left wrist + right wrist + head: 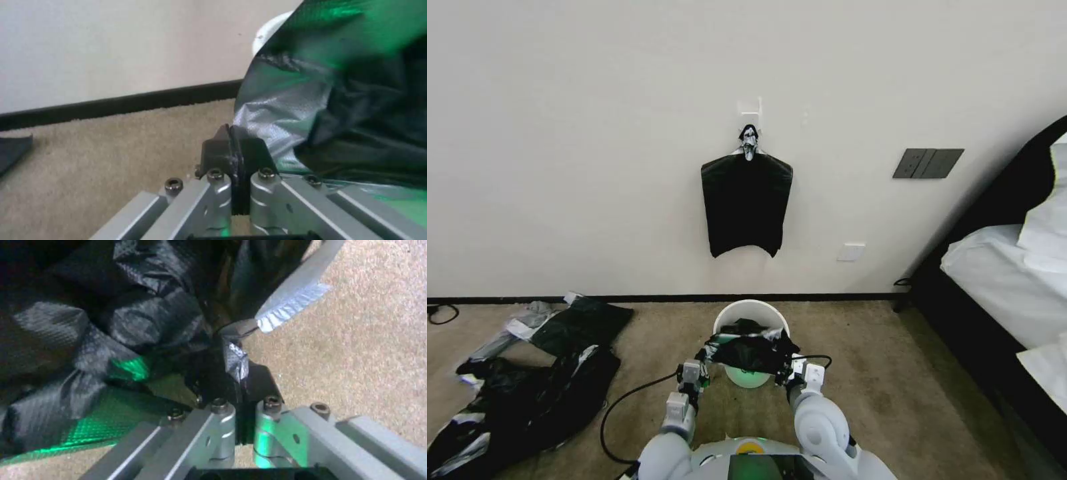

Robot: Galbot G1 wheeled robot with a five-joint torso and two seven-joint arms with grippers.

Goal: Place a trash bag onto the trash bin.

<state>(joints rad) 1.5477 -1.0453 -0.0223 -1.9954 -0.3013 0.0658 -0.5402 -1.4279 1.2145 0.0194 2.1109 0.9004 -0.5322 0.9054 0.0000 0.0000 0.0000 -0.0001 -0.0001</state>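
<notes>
The head camera looks down from above the trash bin point(751, 319) toward the wall; both wrist cameras sit close beside it, sharing the trash bag point(338, 110).

The trash bag point(752, 352), thin glossy black plastic with silvery-grey sheen in its folds, hung crumpled and stretched across the near side of the trash bin's mouth. The trash bin point(752, 311), small, round and white with a pale green base, stood upright on the carpet near the wall.
</notes>
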